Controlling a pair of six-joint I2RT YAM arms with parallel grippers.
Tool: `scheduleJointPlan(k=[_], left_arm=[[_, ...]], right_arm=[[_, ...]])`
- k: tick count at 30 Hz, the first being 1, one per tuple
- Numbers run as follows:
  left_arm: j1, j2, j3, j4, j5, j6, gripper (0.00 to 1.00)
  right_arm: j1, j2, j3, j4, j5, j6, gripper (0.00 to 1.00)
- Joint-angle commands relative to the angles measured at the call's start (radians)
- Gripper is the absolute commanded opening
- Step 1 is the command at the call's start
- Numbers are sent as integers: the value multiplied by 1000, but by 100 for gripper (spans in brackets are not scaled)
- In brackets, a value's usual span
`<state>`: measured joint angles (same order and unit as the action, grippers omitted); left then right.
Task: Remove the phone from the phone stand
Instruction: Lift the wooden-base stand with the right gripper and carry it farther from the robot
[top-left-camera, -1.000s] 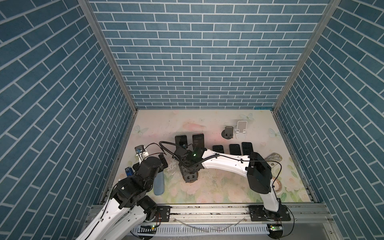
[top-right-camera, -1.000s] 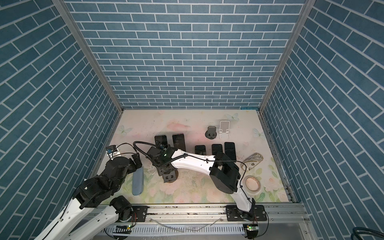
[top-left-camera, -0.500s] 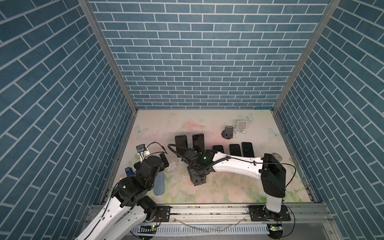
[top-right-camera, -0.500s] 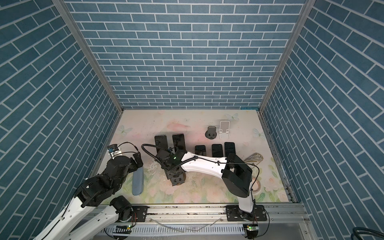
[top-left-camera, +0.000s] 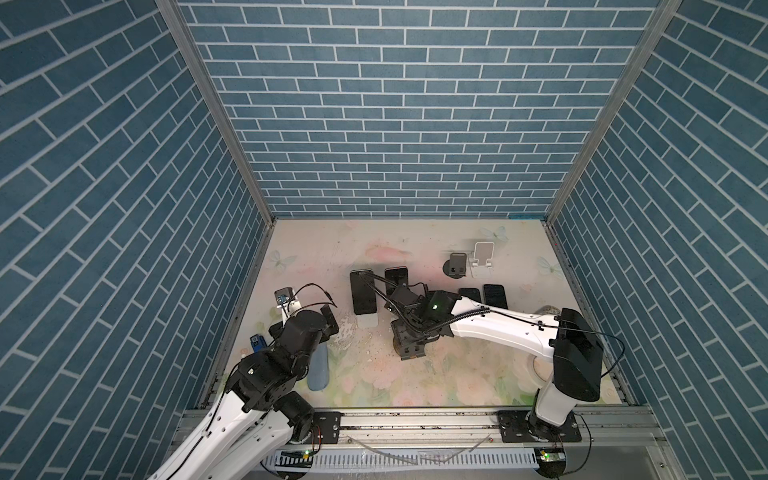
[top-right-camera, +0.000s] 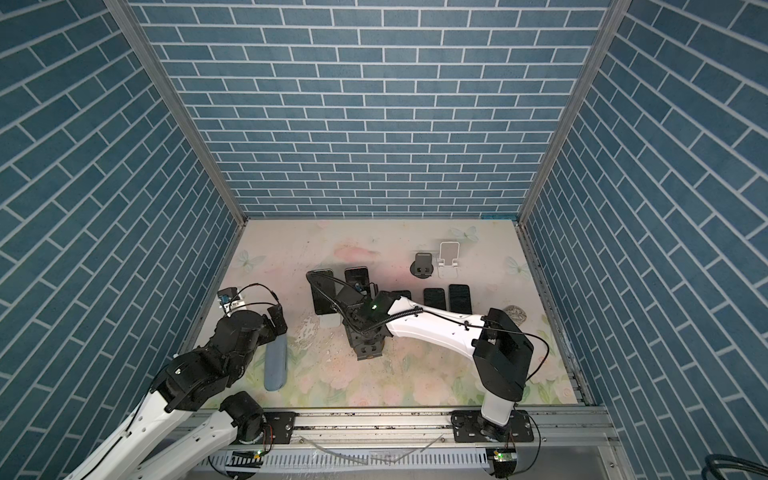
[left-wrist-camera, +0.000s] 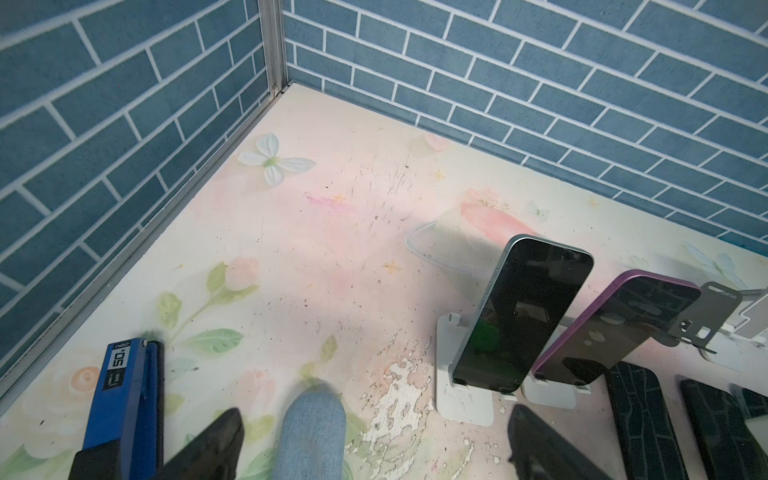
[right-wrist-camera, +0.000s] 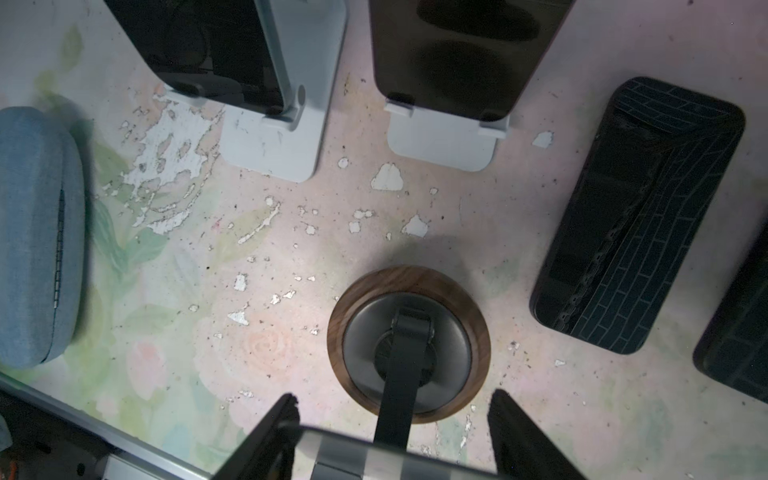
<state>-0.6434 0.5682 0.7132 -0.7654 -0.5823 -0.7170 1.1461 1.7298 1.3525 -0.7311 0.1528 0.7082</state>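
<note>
Right wrist view: right claw (right-wrist-camera: 394, 399) grips the phone (right-wrist-camera: 415, 462) stand (left claw (left-wrist-camera: 378, 436) gapes wide).

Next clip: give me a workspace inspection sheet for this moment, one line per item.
Surface: floral-print mat, worn, with peeled white patches.
Job's things: empty round wooden-based stand with a grey flat plate; blue-edged phone and purple-edged phone lean on white stands.
Clutter: blue fabric case, blue stapler, black phones lying flat, dark empty stand, white empty stand.
Hands: right hand apparently closed on the sides of the stand's grey flat plate; left hand open, empty, above the case's end.
Cables: black corrugated cable crosses the blue-edged phone in a top view.
Surroundings: blue brick-pattern walls on three sides.
</note>
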Motion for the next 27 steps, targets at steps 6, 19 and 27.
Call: scheduleJointPlan(k=[6, 19, 27], left_arm=[[6, 22, 12, 16, 0, 20, 100], [6, 40, 6, 31, 8, 22, 100], [7, 41, 3, 44, 13, 34, 100]], right_arm=[[-14, -47, -42, 22, -26, -33, 62], [-83, -118, -82, 21, -25, -74, 62], [-198, -191, -75, -16, -14, -130, 62]])
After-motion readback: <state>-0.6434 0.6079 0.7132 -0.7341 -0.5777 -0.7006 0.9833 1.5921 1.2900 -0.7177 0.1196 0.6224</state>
